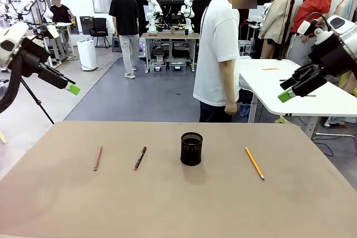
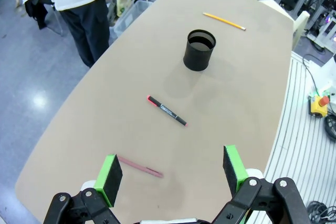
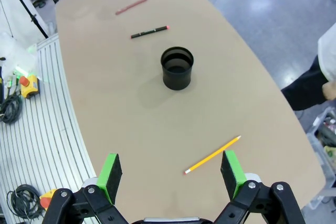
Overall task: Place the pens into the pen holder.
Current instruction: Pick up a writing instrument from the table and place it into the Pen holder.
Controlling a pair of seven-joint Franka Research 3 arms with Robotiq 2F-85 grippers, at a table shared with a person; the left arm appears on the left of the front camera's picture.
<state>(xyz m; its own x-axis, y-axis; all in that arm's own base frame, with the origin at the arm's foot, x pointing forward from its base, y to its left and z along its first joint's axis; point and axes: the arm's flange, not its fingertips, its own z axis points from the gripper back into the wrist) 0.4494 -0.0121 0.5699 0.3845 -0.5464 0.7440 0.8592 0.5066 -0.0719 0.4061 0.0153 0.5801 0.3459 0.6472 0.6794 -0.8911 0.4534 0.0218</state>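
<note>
Pens first, inspector: where are they lying?

All three are lying flat on the tan table (image 1: 167,210), outside the pen holder (image 1: 191,149). The pinkish-brown pen (image 1: 98,158) is lying farthest toward the robot's left. The dark red-black pen (image 1: 140,158) is lying between it and the holder, apart from both. The yellow-orange pencil (image 1: 254,163) is lying on the holder's other side, well apart.

And the holder?

It is standing upright near the table's middle, mouth facing up, clear of all three pens.

Grippers?

The left gripper (image 1: 71,88) is hanging raised at the left side, well above the tabletop, jaws spread wide and holding nothing. Its wrist camera is looking down over the pinkish-brown pen. The right gripper (image 1: 285,95) is hanging raised at the right side, jaws likewise parted and empty, with the pencil lying nearest below it.

Anyone at the table?

A person (image 1: 220,54) in a white T-shirt is standing at the far edge, one hand (image 1: 230,108) hanging at the side.
</note>
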